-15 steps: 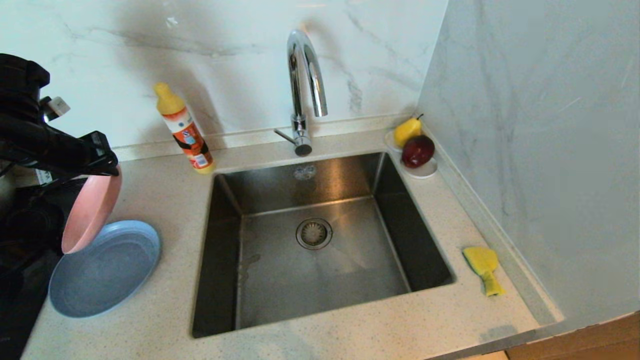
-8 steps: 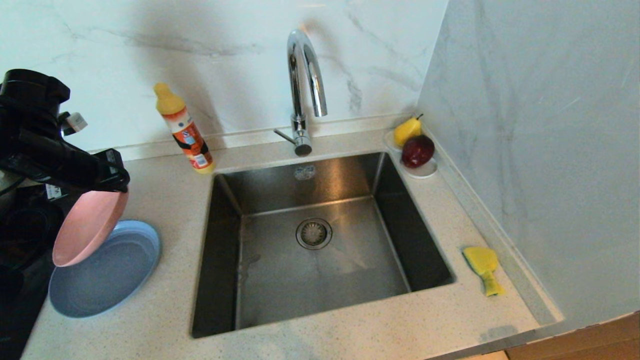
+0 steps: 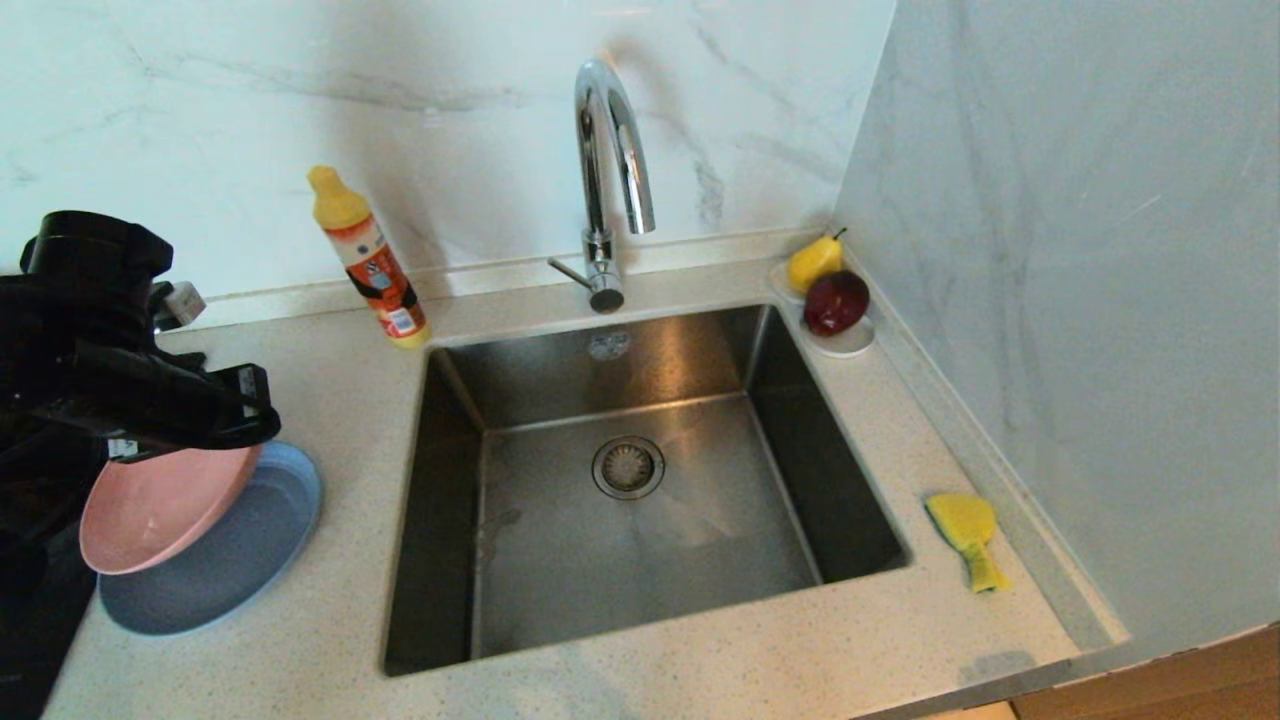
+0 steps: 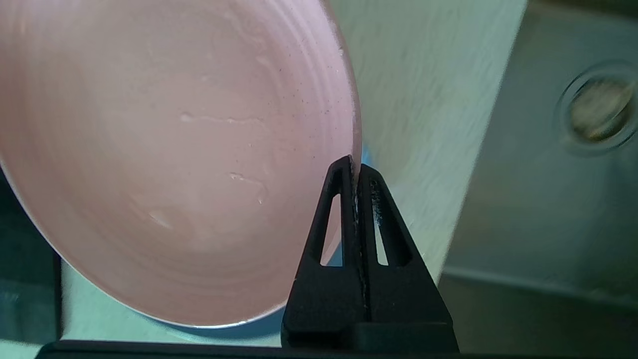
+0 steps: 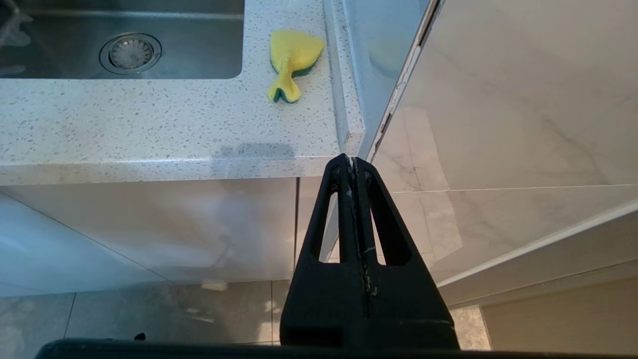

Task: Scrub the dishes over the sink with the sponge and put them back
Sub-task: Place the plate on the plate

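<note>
The pink plate [image 3: 160,505] has been lowered and tilted flatter onto the light-blue plate [image 3: 255,545] at the table's left edge – pinched at its rim by the left end effector [image 3: 255,425] – so it is judged nearly put back

The left arm reaches in low over the left end of the desk, its black wrist and forearm bulking at that edge, short of the sink. The left gripper [image 3: 235,415] points steeply downward, its jaws pressed tight together on the rim of the pink plate [image 3: 160,505] (from the wrist camera only a hairline seam shows between them). The plate hangs from that pinch, slanted. The right arm is parked off the desk, below its front right corner, and the right gripper [image 5: 353,162] has its jaws fully closed on nothing, tips touching.
</note>
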`<state>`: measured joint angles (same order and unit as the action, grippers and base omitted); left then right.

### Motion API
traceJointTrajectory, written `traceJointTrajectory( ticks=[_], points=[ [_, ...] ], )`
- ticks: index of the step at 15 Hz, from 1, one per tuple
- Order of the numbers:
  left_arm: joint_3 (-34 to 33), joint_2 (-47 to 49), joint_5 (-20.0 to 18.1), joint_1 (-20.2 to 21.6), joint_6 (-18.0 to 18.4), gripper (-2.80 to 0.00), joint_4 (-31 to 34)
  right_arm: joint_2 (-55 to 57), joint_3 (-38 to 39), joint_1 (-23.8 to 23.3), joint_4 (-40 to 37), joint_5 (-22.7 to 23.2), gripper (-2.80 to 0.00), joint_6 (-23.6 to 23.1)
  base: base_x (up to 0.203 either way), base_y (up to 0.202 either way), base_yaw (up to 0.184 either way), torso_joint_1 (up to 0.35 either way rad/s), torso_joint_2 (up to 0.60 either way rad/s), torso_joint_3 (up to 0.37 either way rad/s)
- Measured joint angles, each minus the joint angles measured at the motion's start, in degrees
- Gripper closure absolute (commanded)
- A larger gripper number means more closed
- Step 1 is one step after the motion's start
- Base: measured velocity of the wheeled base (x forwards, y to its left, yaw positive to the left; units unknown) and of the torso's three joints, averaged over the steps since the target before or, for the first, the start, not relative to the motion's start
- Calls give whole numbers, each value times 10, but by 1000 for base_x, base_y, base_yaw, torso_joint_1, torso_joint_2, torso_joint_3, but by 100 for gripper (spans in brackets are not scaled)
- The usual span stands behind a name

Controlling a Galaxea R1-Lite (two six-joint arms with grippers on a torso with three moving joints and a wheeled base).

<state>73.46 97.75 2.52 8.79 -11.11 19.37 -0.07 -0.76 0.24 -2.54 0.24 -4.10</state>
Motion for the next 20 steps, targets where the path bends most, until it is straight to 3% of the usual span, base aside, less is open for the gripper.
traceJointTrajectory(
  ticks=[7,9,14,17,20],
  points=[
    [-76,-53,4,-20,15,0,-4,0,0,0,0,0,0,0,0,0,0,0,0,0],
    [-88,-57,21,-35,15,0,-9,0,0,0,0,0,0,0,0,0,0,0,0,0],
    [-113,-36,43,-54,18,0,-76,0,0,0,0,0,0,0,0,0,0,0,0,0],
    [-125,-27,47,-54,46,0,-76,0,0,0,0,0,0,0,0,0,0,0,0,0],
    [-136,-23,80,-51,80,0,-77,0,0,0,0,0,0,0,0,0,0,0,0,0]
  ],
)
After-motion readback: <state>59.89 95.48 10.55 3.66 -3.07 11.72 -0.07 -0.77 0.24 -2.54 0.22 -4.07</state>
